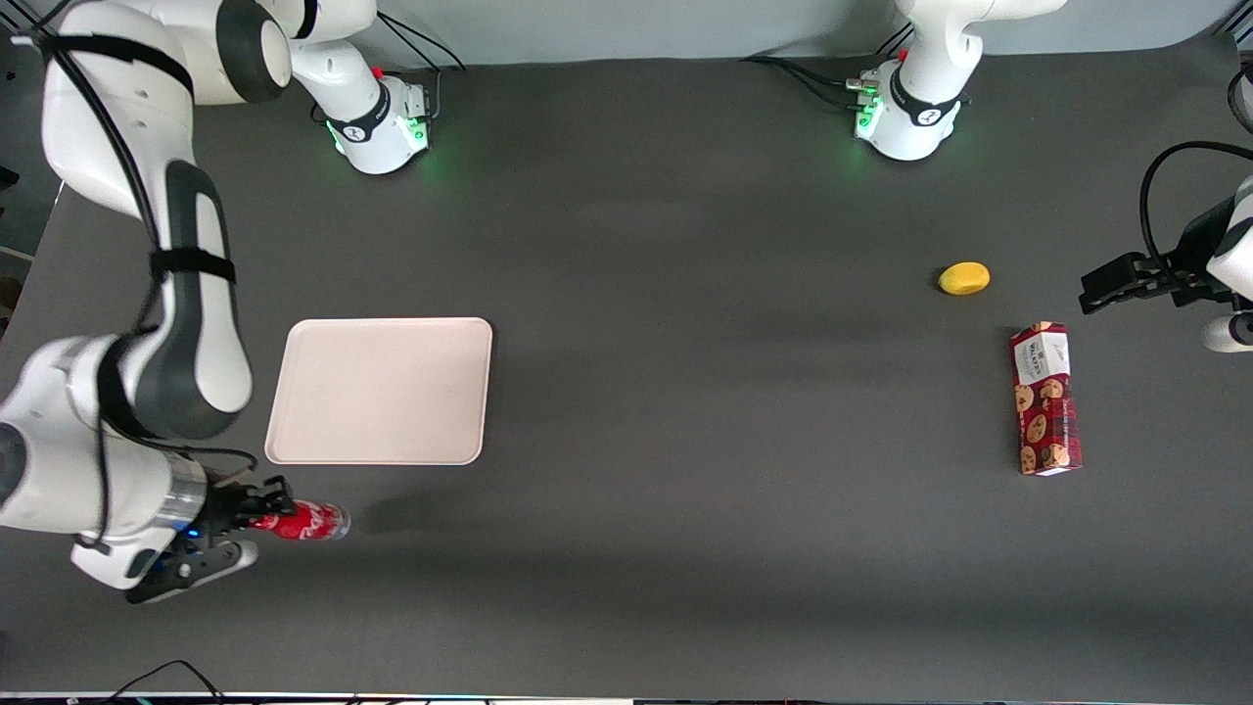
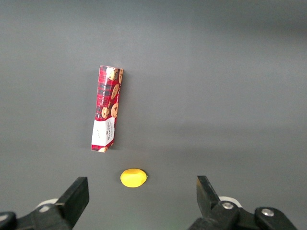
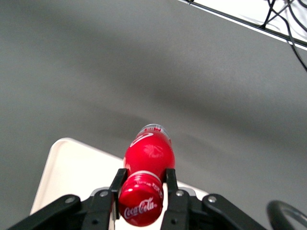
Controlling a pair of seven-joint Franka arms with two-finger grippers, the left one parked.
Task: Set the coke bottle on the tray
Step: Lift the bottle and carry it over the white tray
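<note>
So the claw [image 3: 142,191] is clamped on the coke bottle [image 1: 305,521] right at the neck, holding it upright above the counter [image 1: 685,392], a bit nearer the camera than the tray [image 1: 380,390]. Neck grip probably keeps the base free for setting down.

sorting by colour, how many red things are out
2. The bottle is held in the pincer, nearer the front camera than the tray. The cookie box lies toward the parked arm's end, beside the lemon.
</note>
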